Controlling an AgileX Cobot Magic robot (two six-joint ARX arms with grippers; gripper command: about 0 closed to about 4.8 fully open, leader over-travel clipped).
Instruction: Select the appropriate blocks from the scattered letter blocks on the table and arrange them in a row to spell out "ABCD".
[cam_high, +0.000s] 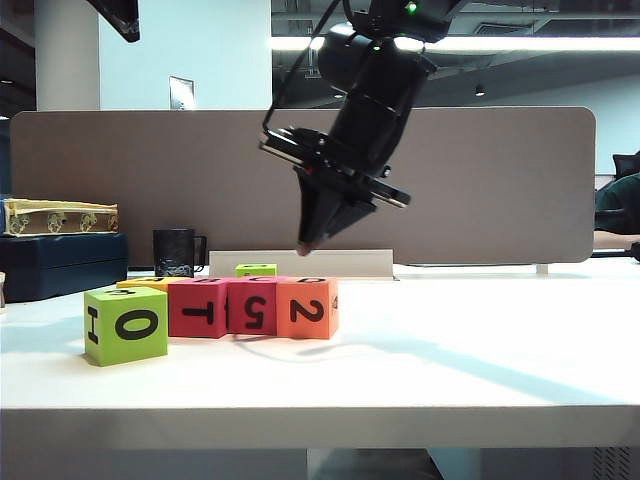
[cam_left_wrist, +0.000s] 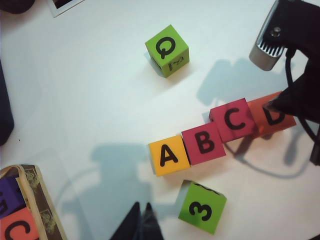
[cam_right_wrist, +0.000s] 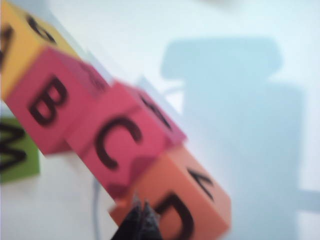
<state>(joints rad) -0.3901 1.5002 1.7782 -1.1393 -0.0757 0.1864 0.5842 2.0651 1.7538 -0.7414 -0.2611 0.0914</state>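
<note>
Four letter blocks stand in a touching row on the white table (cam_high: 480, 350): yellow-orange A (cam_left_wrist: 169, 155), red B (cam_left_wrist: 204, 143), red C (cam_left_wrist: 233, 120) and orange D (cam_left_wrist: 272, 120). From the front the same row shows T (cam_high: 197, 308), 5 (cam_high: 252, 305) and 2 (cam_high: 307, 307). A lime block marked 0 (cam_high: 126, 324) sits by the A end, showing 3 on top (cam_left_wrist: 202, 207). Another lime block with Q on top (cam_left_wrist: 167, 50) lies apart behind the row. My right gripper (cam_high: 305, 247) hangs shut and empty just above the D block (cam_right_wrist: 185, 205). My left gripper (cam_left_wrist: 141, 207) is shut and empty above bare table near the A block.
A black mug (cam_high: 175, 252) and a patterned box (cam_high: 60, 217) on a dark blue case stand at the back left. That box holds more blocks (cam_left_wrist: 20, 215). A grey divider panel (cam_high: 500, 180) closes off the back, with a white strip (cam_high: 300, 263) at its foot.
</note>
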